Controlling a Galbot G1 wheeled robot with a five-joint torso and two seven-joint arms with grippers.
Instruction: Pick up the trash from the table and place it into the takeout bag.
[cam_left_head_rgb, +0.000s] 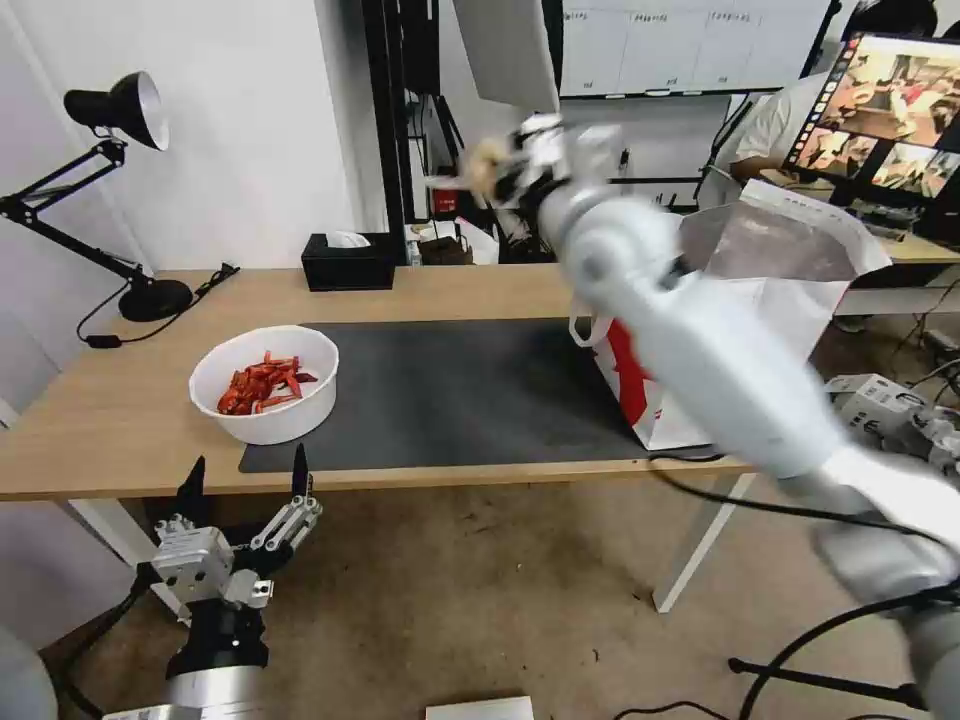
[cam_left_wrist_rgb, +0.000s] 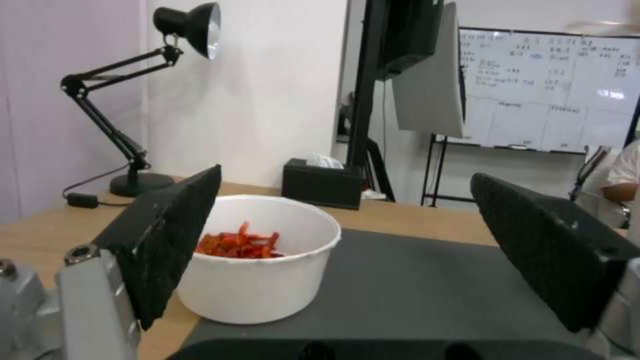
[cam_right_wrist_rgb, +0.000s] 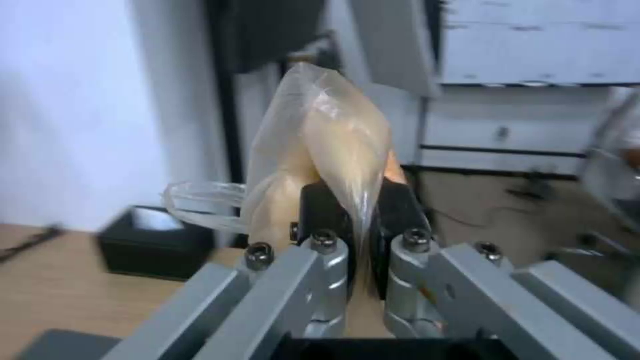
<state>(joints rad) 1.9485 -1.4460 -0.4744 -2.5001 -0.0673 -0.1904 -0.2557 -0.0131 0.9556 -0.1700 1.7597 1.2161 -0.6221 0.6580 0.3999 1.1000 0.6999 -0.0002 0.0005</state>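
My right gripper is raised high above the far side of the table, shut on the clear wrap around a yellowish lump; the wrap sticks out past the fingers. The red-and-white takeout bag stands open on the table's right end, to the right of and below that gripper. A white bowl of red shells sits at the left edge of the dark grey mat. Below the table's front edge my left gripper stands open, and the bowl lies just ahead of it.
A black tissue box stands at the table's far edge, with a black desk lamp at the far left. Behind the bag are a monitor and a person's arm. Cables run over the floor at the right.
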